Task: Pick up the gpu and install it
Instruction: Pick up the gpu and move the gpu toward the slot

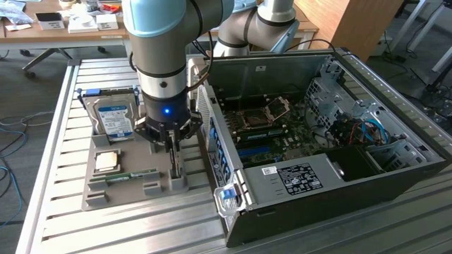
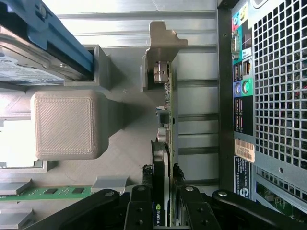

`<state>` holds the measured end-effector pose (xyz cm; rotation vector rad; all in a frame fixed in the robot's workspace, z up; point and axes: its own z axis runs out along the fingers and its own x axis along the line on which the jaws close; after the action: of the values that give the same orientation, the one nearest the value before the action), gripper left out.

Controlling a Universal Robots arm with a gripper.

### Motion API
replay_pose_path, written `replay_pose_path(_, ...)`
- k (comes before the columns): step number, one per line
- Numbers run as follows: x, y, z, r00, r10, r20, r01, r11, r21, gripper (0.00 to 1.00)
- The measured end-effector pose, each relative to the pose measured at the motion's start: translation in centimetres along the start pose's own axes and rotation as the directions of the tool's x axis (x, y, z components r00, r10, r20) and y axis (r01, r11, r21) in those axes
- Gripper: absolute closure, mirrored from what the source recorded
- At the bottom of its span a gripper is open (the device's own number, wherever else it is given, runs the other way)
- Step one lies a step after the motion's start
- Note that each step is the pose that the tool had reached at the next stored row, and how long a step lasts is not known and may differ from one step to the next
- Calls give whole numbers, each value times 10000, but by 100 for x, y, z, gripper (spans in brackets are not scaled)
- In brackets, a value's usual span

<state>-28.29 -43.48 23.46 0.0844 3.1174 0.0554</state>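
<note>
End effector (image 1: 171, 138) low at centre-left of the exterior view, fingers (image 2: 139, 206) pinching the gpu (image 1: 174, 161) by both faces. Gpu stands on edge in a slot of the grey tray (image 1: 99, 200), just beside the open computer case (image 1: 339, 159). Hard drive (image 1: 115, 120) upright at the tray's upper left. Memory stick (image 1: 133, 175) on edge toward lower left. Slatted metal counter (image 1: 127, 233) beneath.

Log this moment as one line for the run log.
step: pick gpu | claw: at gpu's top edge | gpu: on edge in holder | case: open beside holder
</note>
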Motion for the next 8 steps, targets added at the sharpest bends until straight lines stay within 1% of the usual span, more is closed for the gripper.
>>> replay_pose_path(8,0,0,0,10000,-9,1,9,10000,-1,73)
